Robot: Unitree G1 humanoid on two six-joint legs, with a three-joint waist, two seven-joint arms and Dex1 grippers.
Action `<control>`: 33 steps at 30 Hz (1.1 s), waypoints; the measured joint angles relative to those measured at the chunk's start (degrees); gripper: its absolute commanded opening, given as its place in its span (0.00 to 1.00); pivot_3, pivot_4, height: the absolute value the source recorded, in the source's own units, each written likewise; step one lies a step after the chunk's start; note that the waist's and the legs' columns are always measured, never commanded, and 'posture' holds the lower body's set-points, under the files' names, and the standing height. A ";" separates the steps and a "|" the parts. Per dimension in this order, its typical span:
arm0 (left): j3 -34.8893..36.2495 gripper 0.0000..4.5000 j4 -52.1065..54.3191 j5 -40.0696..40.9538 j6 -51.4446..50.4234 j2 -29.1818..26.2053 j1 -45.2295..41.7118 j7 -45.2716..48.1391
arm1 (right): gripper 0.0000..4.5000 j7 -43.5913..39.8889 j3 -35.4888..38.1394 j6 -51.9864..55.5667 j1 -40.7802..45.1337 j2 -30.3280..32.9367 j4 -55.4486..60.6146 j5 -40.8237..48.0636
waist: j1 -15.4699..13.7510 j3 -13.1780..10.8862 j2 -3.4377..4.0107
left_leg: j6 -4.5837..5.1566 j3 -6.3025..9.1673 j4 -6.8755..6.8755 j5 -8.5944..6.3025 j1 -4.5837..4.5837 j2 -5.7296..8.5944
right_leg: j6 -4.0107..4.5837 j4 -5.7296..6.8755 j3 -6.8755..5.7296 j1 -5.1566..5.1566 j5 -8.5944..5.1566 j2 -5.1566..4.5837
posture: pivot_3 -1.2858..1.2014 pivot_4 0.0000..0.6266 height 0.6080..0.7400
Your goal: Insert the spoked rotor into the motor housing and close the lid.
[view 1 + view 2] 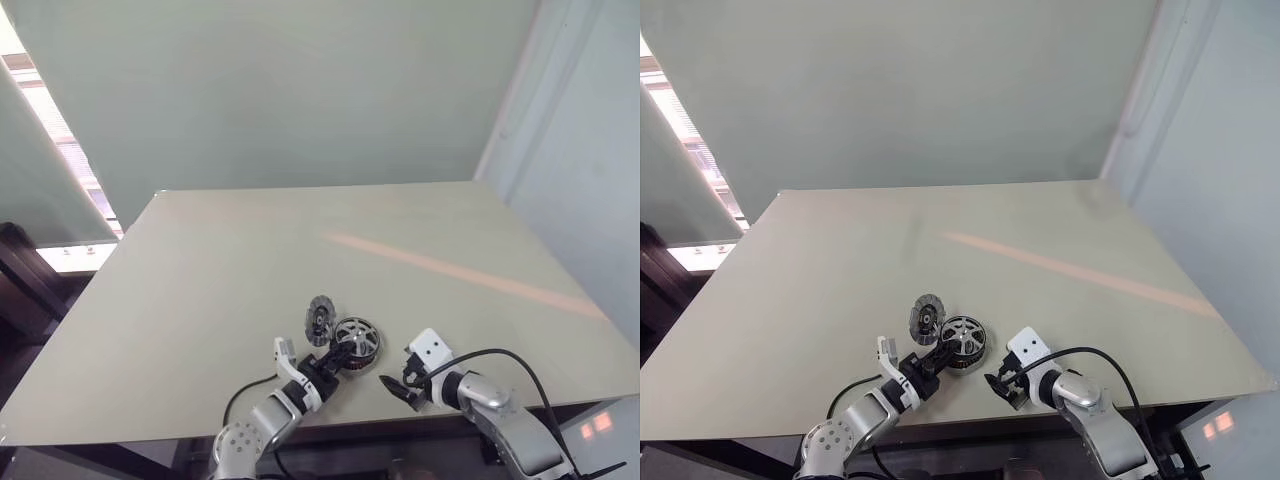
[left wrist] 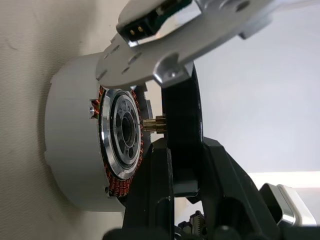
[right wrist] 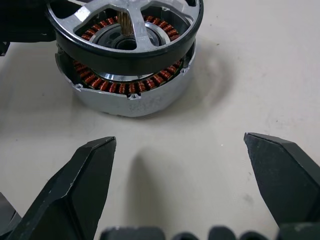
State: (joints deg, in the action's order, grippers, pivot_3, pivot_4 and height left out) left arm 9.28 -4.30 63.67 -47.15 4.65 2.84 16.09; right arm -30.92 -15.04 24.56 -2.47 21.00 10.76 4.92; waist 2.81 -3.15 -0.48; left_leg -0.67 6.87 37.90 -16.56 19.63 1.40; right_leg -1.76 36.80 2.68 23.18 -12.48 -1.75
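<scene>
The left claw (image 1: 345,362) is clamped on the rim of the spoked rotor (image 1: 357,336), holding it directly over the motor housing (image 3: 127,92), which sits flat on the tabletop (image 1: 300,250). In the right wrist view the rotor's dark outer ring hovers just above the housing's copper windings, slightly tilted, with a gap between ring and windings on the near side; its brass shaft points down toward the dark centre bore. The left wrist view shows that shaft tip just at the mouth of the bore, so the rotor looks lined up but not yet seated. The right claw (image 1: 400,388) rests just off the tabletop on the near right of the housing, its fingers (image 3: 80,180) spread wide apart with nothing between them, aimed at the housing's silver wall from close by. The lid (image 1: 319,320) stands on edge just beyond the left claw's tips, right beside the far left of the housing, untouched. By my reading the task is roughly midway through its first half: the rotor has been picked and brought over the housing, but it remains to be pressed down level until the ring covers the windings, then released; after that the lid has to be fetched and closed over the assembly
</scene>
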 measured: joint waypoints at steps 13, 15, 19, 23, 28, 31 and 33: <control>0.18 0.07 -0.04 -2.59 -0.20 0.03 -0.53 -0.77 | 1.00 0.32 0.00 -0.05 0.01 -0.60 -0.01 0.00 | 0.00 0.00 0.00 | 0.00 0.00 0.00 0.00 0.00 0.00 | 0.00 0.00 0.00 0.00 0.00 0.00 | 0.52 0.00 1.00; 0.20 0.07 -0.07 -3.14 -0.24 0.03 -0.64 -0.82 | 1.00 0.46 0.00 -0.07 0.01 -0.64 -0.01 0.00 | 0.00 0.00 0.00 | 0.00 0.00 0.00 0.00 0.00 0.00 | 0.00 0.00 0.00 0.00 0.00 0.00 | 0.52 0.00 1.00; 0.31 0.15 -0.11 -3.91 -0.58 0.04 -1.10 -1.10 | 1.00 0.69 0.00 -0.11 0.03 -0.95 -0.02 0.00 | -0.01 0.00 0.00 | 0.00 0.00 0.01 0.00 0.00 0.00 | 0.00 0.00 -0.01 -0.02 0.00 0.00 | 0.52 0.00 1.00; 0.52 0.42 -0.31 -4.17 -1.38 0.06 -1.75 -1.18 | 1.00 0.72 0.00 -0.13 0.08 -1.01 -0.05 -0.02 | -0.01 0.01 0.01 | 0.00 0.01 0.03 0.00 -0.02 0.01 | 0.00 0.00 -0.01 -0.06 0.00 0.00 | 0.52 0.00 1.00; 0.51 0.80 1.02 -3.88 -2.22 0.04 -2.30 -0.71 | 1.00 0.72 -0.02 -0.21 0.26 -1.13 -0.09 -0.04 | -0.14 0.04 0.05 | -0.01 0.04 0.12 0.00 -0.23 0.01 | -0.01 -0.01 -0.04 -0.37 -0.01 -0.02 | 0.52 0.00 1.00; 0.48 0.99 2.17 -4.23 -2.16 0.04 -2.29 -1.03 | 1.00 0.72 -0.03 -0.29 0.26 -1.14 -0.21 -0.09 | -0.13 0.01 0.04 | -0.24 0.06 0.17 -0.12 -0.50 0.01 | -0.04 -0.06 -0.10 -0.64 -0.02 -0.09 | 0.52 0.00 1.00; 0.33 0.99 3.19 -5.06 -2.06 -0.13 -2.16 -1.99 | 1.00 0.70 -0.07 -0.54 0.26 -1.16 -0.27 -0.21 | -0.04 -0.02 0.02 | -0.28 0.06 0.17 -0.15 -0.69 0.00 | -0.09 -0.11 -0.16 -0.74 -0.06 -0.17 | 0.52 0.00 1.00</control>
State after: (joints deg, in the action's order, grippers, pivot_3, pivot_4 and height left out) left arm 9.62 -1.11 58.61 -49.21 4.52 0.68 14.10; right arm -30.22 -15.11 24.02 -2.20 19.84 10.50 4.71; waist 2.77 -3.17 -0.46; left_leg -0.95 6.94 38.07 -16.71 18.94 1.40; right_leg -1.85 36.69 2.52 22.45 -12.55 -1.92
